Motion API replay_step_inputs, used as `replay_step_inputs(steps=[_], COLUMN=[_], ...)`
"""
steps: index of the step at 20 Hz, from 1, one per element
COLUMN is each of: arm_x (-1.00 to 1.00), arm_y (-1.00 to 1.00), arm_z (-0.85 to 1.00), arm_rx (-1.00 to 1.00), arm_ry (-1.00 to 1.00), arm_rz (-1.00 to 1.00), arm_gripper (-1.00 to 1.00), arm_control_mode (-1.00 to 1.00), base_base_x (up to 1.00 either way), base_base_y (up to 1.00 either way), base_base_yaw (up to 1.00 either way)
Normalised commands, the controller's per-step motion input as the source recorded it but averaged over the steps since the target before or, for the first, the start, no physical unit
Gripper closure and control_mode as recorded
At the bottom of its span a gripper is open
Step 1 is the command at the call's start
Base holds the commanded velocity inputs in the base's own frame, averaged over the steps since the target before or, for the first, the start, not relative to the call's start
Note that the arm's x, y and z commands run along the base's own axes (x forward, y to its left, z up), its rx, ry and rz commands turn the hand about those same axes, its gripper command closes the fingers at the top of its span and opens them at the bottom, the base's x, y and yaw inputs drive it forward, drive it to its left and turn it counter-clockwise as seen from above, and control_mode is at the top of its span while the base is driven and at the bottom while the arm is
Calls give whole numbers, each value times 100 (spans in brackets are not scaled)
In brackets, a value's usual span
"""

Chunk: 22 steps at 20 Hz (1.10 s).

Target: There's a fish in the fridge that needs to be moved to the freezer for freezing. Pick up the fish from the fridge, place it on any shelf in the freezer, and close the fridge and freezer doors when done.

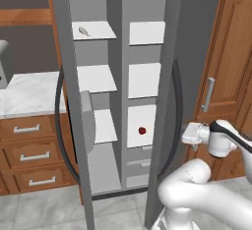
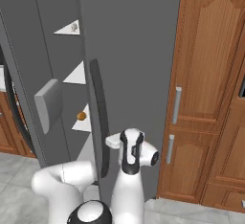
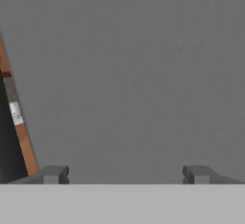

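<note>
The fish (image 1: pixel 84 31) lies on the top narrow white shelf (image 1: pixel 98 30) of the freezer (image 1: pixel 101 165), the left compartment; the fish (image 2: pixel 73 27) also shows small in the right base view. The freezer door (image 1: pixel 69 76) stands wide open. The fridge door (image 2: pixel 134 50) is swung partway shut and hides part of the fridge (image 1: pixel 145 79). My gripper (image 1: pixel 185 134) is low on that door's outer face, right of its dark bar handle (image 2: pixel 98 113). In the hand view my gripper (image 3: pixel 123 175) is open, its fingertips (image 3: pixel 50 174) spread before the flat grey door with nothing between them.
A small dark-red ball (image 1: pixel 142 130) sits on a fridge shelf above the grey drawers (image 1: pixel 140 162). Brown wooden cabinet doors (image 2: pixel 210 74) with silver handles stand right of the unit. A marble counter (image 1: pixel 27 94) over wooden drawers lies to the left.
</note>
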Motion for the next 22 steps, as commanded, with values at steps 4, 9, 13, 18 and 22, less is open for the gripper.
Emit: replay_step_inputs(steps=[4,9,13,18,22], arm_x=[73,77,84,83,94], arm_y=[100,99,71,8,0], arm_z=[-19,-3,0,1,2], arm_rx=[0,0,0,0,0], arm_ry=[0,0,0,0,2], arm_rz=[0,0,-3,-1,0], arm_gripper=[-100,-100,-100,-100,-100], arm_control_mode=[-100,-100,-100,-100,-100], base_base_x=[0,0,0,0,0], base_base_y=[0,0,0,0,0], base_base_yaw=[0,0,0,0,0])
